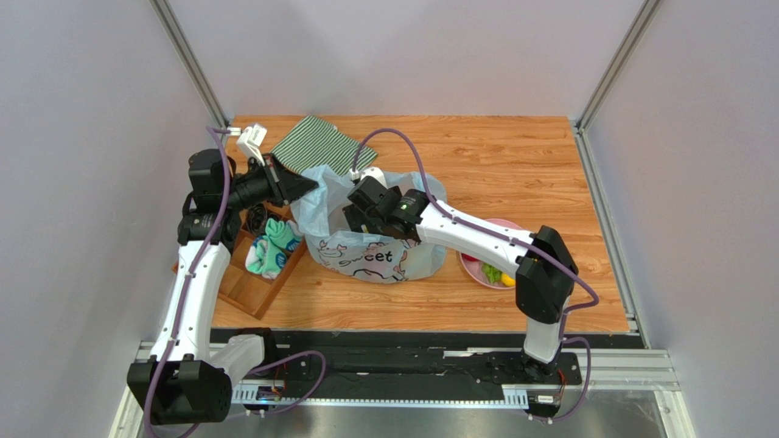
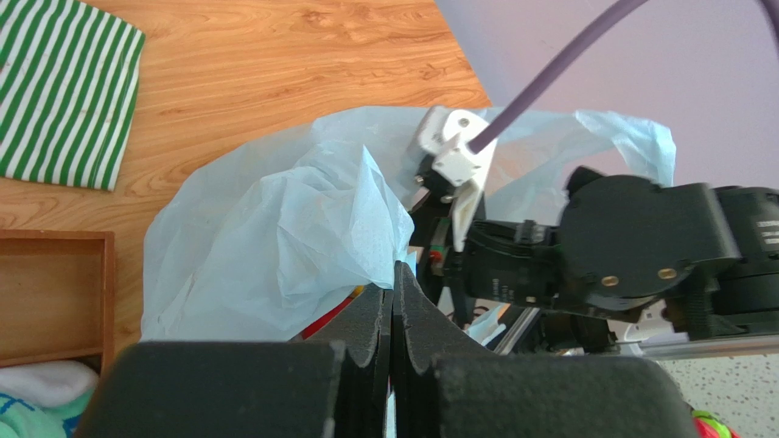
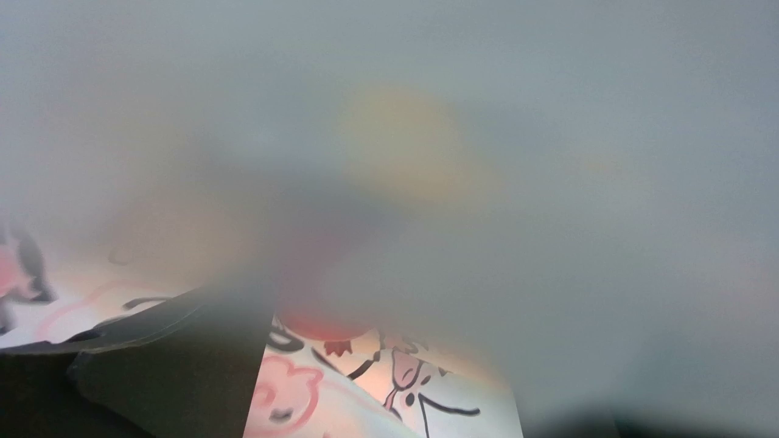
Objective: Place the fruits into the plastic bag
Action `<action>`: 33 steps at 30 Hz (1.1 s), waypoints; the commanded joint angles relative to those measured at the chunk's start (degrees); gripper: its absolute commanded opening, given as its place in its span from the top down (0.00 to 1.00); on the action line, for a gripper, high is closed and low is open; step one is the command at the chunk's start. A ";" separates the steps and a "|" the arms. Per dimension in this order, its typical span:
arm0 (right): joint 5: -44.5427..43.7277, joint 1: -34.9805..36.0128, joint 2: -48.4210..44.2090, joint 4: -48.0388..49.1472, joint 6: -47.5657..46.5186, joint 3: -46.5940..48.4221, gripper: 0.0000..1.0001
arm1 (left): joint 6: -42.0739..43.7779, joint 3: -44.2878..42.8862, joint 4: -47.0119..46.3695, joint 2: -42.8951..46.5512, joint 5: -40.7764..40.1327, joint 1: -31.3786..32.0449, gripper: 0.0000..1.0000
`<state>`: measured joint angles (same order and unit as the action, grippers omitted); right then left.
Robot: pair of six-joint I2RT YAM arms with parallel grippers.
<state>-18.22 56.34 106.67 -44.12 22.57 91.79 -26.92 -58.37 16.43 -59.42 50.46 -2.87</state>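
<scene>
Left tool (image 2: pixel 393 278) clenched on rim of plastic bag (image 1: pixel 375 255), holding mouth up. Right tool (image 1: pixel 358 215) was down inside bag with film over its camera, but it was open, not gripping. Few fruits (image 1: pixel 496 275) sat on pink plate (image 1: pixel 468 265) just beside bag. Worry: thin film snags right tool on exit and drags bag over, or left pinch slips and mouth collapses.

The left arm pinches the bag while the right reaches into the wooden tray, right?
No: the right end effector reaches into the bag, not the tray, as the top view shows. The left end effector does pinch the bag.
</scene>
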 commanded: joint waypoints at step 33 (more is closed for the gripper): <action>1.51 -13.06 -44.79 8.36 -9.04 -6.88 0.16 | -0.15 0.27 -2.36 0.88 0.26 -0.47 1.00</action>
<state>-16.73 49.76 62.72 -30.04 8.62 88.68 -26.92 -58.11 16.40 -59.42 50.43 -2.90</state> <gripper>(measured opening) 0.850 0.007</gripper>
